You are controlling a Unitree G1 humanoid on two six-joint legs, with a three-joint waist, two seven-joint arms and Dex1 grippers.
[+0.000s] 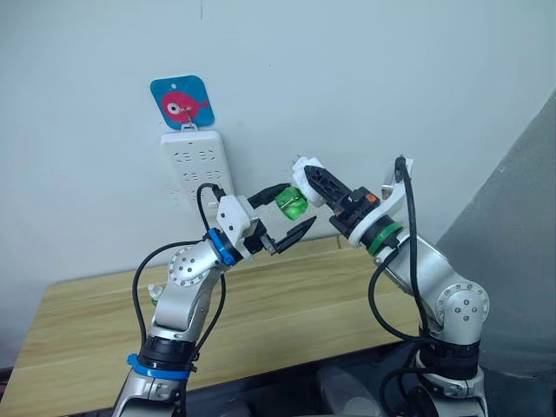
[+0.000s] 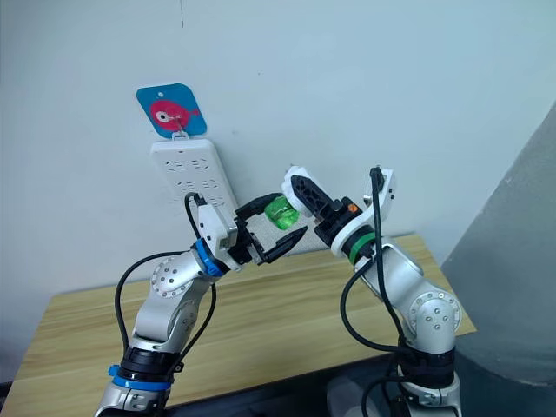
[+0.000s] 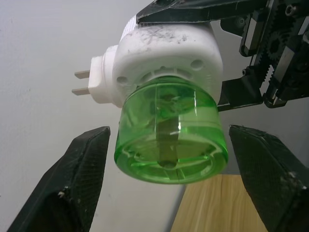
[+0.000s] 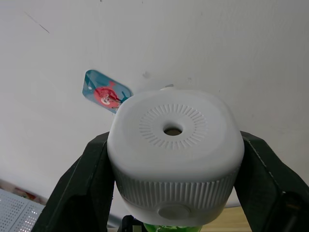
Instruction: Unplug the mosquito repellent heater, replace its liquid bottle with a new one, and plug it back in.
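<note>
Above the wooden table (image 1: 287, 304), the right gripper (image 4: 174, 193) clamps the unplugged mosquito repellent heater (image 4: 175, 154), while the left gripper (image 3: 169, 179) spreads wide around its green liquid bottle (image 3: 171, 140) without touching.

Bottle (image 4: 169, 227) sticking out from heater (image 4: 175, 154)

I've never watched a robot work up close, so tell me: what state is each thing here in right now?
Mosquito repellent heater: unplugged, held in the air, pins bare.
Green liquid bottle: still attached under the heater, not yet gripped.
Right gripper: fingers shut on the heater.
Left gripper: fingers open, one on each side of the bottle, not touching it.
Power strip: hanging on the wall, no plug seen in its sockets.
</note>
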